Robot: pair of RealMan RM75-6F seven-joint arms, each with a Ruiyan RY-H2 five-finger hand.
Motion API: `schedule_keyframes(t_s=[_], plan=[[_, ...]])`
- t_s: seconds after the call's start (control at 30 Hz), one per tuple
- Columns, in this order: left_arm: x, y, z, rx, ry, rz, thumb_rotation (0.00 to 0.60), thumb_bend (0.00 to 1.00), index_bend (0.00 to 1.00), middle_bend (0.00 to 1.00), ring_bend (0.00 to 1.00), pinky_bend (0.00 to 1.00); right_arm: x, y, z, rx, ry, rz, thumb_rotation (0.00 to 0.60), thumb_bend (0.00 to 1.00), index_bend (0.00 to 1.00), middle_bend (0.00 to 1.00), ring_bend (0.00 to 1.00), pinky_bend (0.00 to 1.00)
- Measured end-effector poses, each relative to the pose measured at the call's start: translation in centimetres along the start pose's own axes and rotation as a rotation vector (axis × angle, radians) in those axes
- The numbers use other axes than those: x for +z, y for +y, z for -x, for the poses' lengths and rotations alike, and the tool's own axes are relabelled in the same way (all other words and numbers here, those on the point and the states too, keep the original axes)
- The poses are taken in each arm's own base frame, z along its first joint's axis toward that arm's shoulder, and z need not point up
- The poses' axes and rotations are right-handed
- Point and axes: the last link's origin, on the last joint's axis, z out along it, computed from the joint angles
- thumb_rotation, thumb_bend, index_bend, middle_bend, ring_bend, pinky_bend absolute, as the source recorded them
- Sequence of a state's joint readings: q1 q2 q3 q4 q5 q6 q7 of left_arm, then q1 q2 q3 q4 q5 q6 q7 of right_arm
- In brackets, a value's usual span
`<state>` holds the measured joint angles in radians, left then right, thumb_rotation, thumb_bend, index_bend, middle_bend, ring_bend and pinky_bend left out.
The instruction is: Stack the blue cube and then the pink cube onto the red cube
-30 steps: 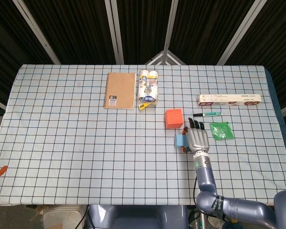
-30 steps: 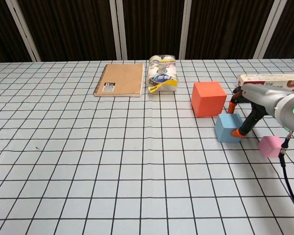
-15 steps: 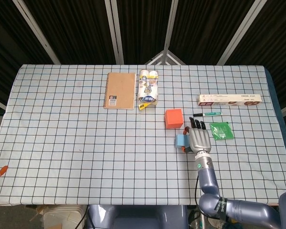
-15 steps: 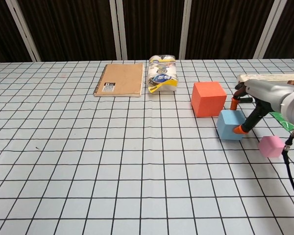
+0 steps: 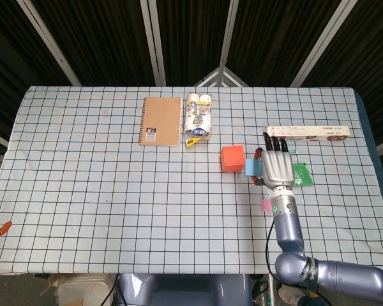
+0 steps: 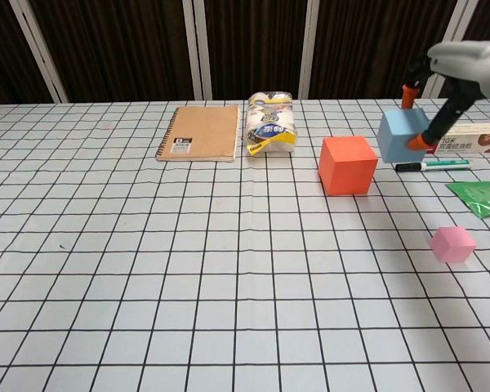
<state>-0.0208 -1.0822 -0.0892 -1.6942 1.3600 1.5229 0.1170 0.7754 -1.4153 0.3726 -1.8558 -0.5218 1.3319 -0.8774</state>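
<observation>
The blue cube [image 6: 403, 135] is held clamped between the fingers of the right hand [image 5: 277, 168], lifted clear of the table [image 6: 147, 269], just right of the red cube [image 6: 347, 165] and higher than its top. The red cube rests on the checked cloth. The pink cube [image 6: 452, 244] lies nearer the robot, well apart from both. A green-capped marker [image 6: 431, 165], a long box [image 5: 306, 132] and a green packet [image 6: 476, 198] are seen near the hand. A notebook [image 5: 160, 121] and a wrapped pack [image 5: 198, 118] lie further left. The left hand's fingertips are seen at the left edge of the head view.
</observation>
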Motion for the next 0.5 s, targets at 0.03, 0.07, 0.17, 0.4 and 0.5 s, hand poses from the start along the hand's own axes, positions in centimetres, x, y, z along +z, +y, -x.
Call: schedule_keyframes(t_s=[0.03, 0.07, 0.17, 0.4, 0.5], plan=[[0.0, 0.0, 0.0, 0.0, 0.001, -0.002, 0.6, 0.13, 0.08, 0.0, 0.0, 0.0, 0.2, -0.4, -0.4, -0.01, 0.001, -0.008, 0.6, 0.29, 0.46, 0.0, 0.0, 0.0], [0.0, -0.1, 0.0, 0.001, 0.002, -0.005, 0.6, 0.13, 0.08, 0.0, 0.0, 0.0, 0.6, -1.0, -0.9, -0.018, 0.001, -0.02, 0.6, 0.29, 0.46, 0.0, 0.0, 0.0], [0.0, -0.2, -0.1, 0.001, 0.006, -0.016, 0.6, 0.13, 0.08, 0.0, 0.0, 0.0, 1.5, -2.7, -2.0, -0.045, -0.003, -0.057, 0.6, 0.29, 0.46, 0.0, 0.0, 0.0], [0.3, -0.1, 0.0, 0.005, 0.009, -0.025, 0.6, 0.13, 0.08, 0.0, 0.0, 0.0, 3.8, -5.1, -2.6, -0.13, -0.01, -0.121, 0.6, 0.29, 0.46, 0.0, 0.0, 0.0], [0.4, 0.1, 0.2, 0.017, 0.005, -0.024, 0.6, 0.13, 0.08, 0.0, 0.0, 0.0, 4.8, -5.9, -2.3, -0.137, -0.026, -0.139, 0.6, 0.29, 0.46, 0.0, 0.0, 0.0]])
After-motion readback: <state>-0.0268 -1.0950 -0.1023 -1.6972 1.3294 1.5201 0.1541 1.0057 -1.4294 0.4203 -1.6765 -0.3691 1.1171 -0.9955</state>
